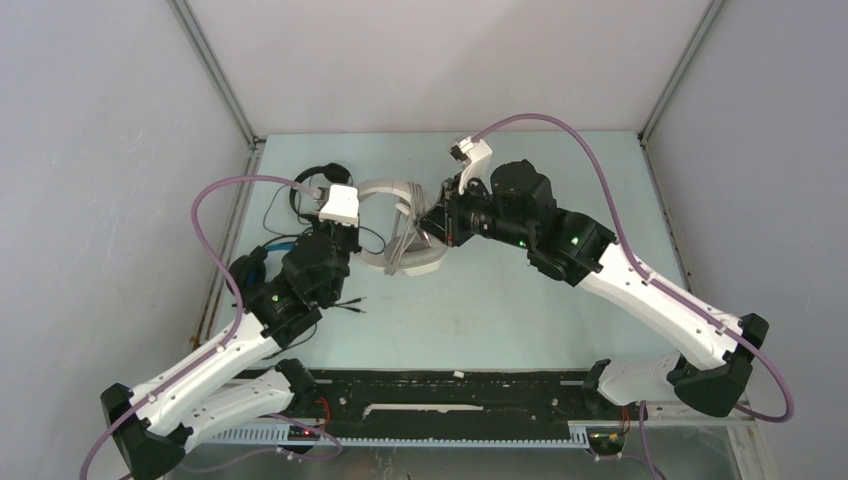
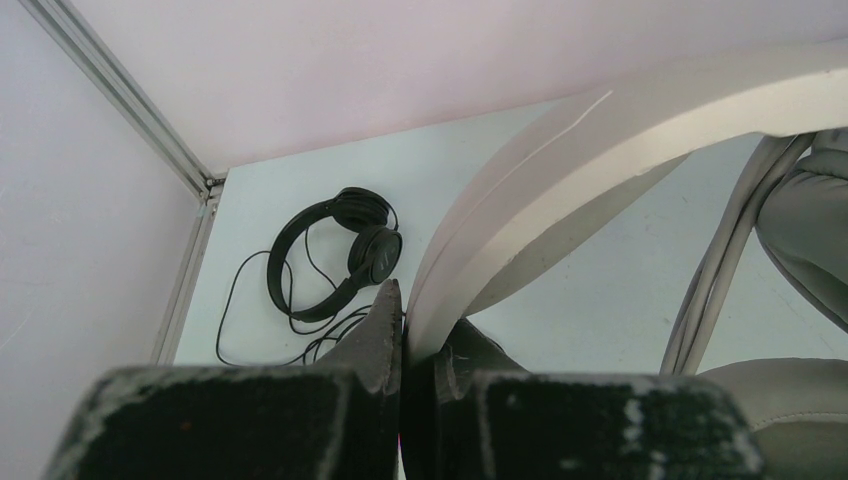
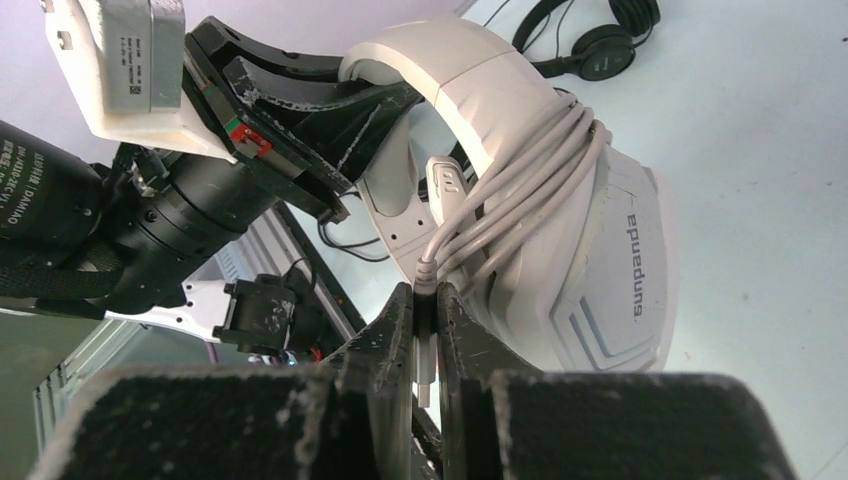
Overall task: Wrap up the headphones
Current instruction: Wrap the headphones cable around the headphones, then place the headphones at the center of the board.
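Note:
The white headset [image 1: 400, 240] is held up between both grippers at mid table. My left gripper [image 2: 415, 320] is shut on its white headband [image 2: 600, 150]; this gripper also shows in the right wrist view [image 3: 300, 120]. My right gripper [image 3: 427, 300] is shut on the plug of the pale cable [image 3: 520, 170], which is wound several times around the headband above the ear cup [image 3: 600, 270]. The small slim black headset [image 2: 340, 250] lies at the far left corner with its cable loose. The bulkier black headset with blue lining [image 1: 255, 265] lies left of my left arm, partly hidden.
Enclosure walls stand close on the left, back and right. The small black headset's loose cable [image 1: 275, 215] trails across the left side of the table. A black plug end [image 1: 350, 305] lies near my left arm.

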### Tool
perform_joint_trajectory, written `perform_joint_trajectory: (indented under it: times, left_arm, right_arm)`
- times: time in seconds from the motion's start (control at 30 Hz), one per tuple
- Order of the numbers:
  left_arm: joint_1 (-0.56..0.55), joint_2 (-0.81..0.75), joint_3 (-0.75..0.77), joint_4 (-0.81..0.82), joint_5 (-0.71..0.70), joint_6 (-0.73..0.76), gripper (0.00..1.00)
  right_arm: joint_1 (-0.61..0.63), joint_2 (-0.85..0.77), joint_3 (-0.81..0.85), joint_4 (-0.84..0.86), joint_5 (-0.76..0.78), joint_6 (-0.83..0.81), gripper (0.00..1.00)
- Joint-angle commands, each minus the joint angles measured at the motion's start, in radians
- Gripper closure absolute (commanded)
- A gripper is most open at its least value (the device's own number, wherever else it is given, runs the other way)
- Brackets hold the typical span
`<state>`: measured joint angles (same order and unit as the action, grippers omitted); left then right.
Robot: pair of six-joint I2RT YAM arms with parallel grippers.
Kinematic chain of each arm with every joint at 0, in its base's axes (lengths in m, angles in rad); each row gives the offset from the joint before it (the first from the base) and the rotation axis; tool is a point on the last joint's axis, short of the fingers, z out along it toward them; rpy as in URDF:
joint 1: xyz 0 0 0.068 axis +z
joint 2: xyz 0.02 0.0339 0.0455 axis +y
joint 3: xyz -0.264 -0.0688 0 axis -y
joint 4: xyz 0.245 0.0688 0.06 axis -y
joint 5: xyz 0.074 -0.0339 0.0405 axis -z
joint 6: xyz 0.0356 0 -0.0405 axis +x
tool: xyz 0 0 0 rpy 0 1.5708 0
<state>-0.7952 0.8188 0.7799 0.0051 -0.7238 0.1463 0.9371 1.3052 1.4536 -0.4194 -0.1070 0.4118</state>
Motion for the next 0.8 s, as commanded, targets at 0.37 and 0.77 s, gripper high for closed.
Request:
perform_joint_trajectory:
  times: [0.37, 0.77]
  left_arm:
    - [0.007, -0.023, 0.128, 0.053, -0.028, -0.254, 1.00]
    - [0.007, -0.028, 0.149, 0.012, -0.083, -0.416, 1.00]
  right_arm:
    - [0.031, 0.030, -0.056, 0.141, 0.152, 0.084, 0.99]
    - [0.064, 0.075, -0.118, 0.246, 0.336, 0.083, 0.98]
